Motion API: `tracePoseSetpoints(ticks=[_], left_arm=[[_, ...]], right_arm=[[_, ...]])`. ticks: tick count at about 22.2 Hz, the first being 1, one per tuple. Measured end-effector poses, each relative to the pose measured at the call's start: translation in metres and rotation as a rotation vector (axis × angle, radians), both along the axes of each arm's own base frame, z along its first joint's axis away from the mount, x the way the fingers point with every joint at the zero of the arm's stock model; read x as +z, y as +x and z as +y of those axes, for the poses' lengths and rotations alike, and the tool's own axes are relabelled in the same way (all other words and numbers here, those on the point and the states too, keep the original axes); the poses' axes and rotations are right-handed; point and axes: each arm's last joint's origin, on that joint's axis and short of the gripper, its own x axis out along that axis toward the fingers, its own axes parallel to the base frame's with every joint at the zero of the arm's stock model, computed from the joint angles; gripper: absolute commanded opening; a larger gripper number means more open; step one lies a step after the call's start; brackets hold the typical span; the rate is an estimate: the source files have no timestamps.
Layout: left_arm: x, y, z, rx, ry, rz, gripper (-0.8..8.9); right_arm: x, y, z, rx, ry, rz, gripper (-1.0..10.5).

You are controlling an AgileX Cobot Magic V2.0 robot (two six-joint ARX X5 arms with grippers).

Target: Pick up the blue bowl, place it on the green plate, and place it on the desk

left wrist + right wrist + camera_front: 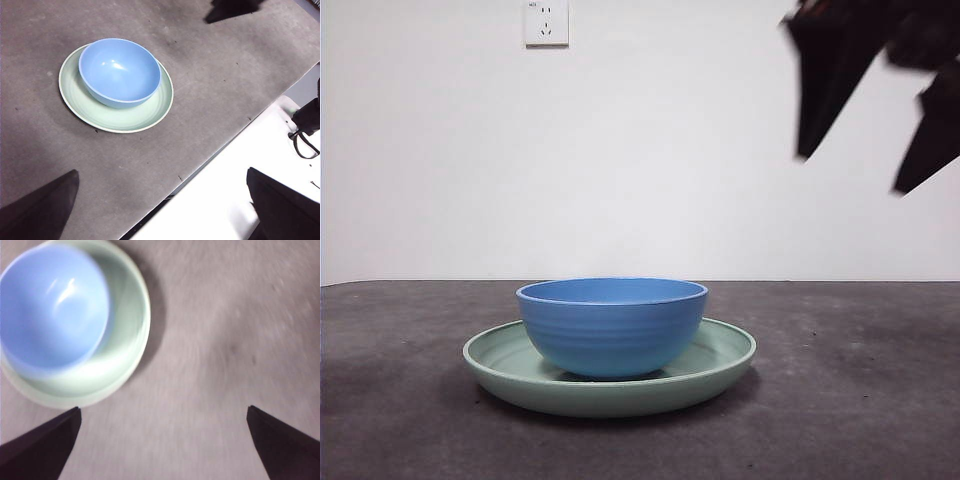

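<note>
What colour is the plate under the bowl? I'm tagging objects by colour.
Pale mint green; the green plate shows best in the left wrist view, under the blue bowl.

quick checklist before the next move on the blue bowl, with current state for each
1. Blue bowl sits upright inside the green plate: ok.
2. Green plate rests flat on the desk: ok.
3. Right gripper open and empty, hanging above the desk beside the plate: ok.
4. Right gripper lined up over the bowl's rim: not ok, the bowl lies off to one side of its jaws.
5. Left gripper open, empty, back near the desk's edge, out of the way: ok.
6. Bowl empty inside: ok.
</note>
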Motion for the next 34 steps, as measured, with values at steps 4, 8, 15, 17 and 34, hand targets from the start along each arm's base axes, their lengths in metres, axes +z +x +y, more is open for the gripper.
tracePoseSetpoints(ticks=[4,8,15,17,34], left_arm=[[0.000,0.000,0.000,0.000,-0.002,-0.003,5.63],[0.000,0.000,0.000,0.000,-0.003,-0.004,5.63],[0.000,0.000,0.000,0.000,-0.004,-0.004,5.56],[0.000,0.000,0.000,0.000,-0.003,-0.004,5.46],[0.000,0.000,0.000,0.000,-0.003,-0.002,0.26]], right_arm=[[0.029,-0.055,-0.023,0.020,0.027,-0.077,6.7],[0.041,-0.109,-0.044,0.030,0.060,-0.153,6.7],[0.045,-0.165,-0.068,0.036,0.124,-0.293,6.7],[0.043,-0.166,-0.069,0.036,0.120,-0.284,6.7],[0.044,-0.165,-0.068,0.036,0.158,-0.276,0.4]])
